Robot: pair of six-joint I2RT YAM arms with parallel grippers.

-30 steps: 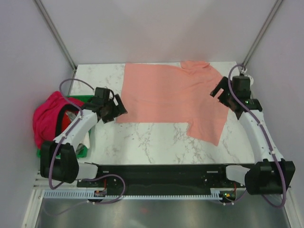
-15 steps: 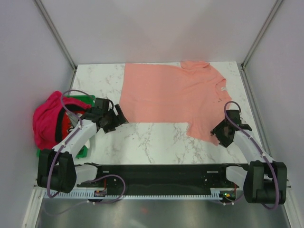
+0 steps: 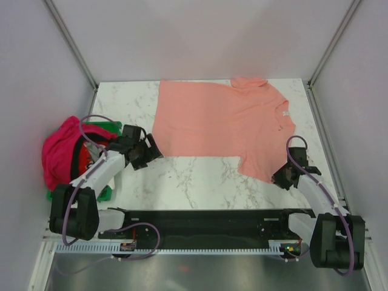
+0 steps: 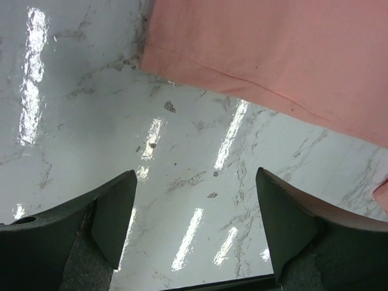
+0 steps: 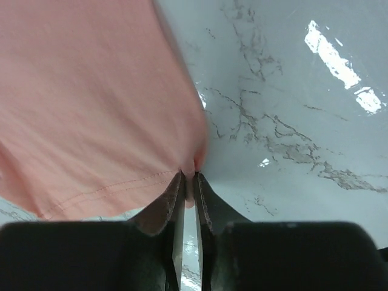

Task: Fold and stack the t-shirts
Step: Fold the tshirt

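Worktop [image 3: 200, 182] carries salmon-pink t-shirt [image 3: 218, 124], spread flat, unfolded, ahead of both end effectors; magenta-pink t-shirt [image 3: 57, 151] heaped in green crate [image 3: 108, 127] behind left end effector [image 4: 194, 200], which gapes above bare marble; right end effector [image 5: 188, 177] clenched on salmon-pink t-shirt's sleeve corner; no fold begun, stacking all left.

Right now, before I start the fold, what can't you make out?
- Top view: the magenta shirt is bunched on the green crate, partly under the left arm; its lie is unreadable.
- Right wrist view: the right fingers cover how much salmon shirt edge they pinch.
- Left wrist view: how high the open left fingers hang above the table cannot be judged.
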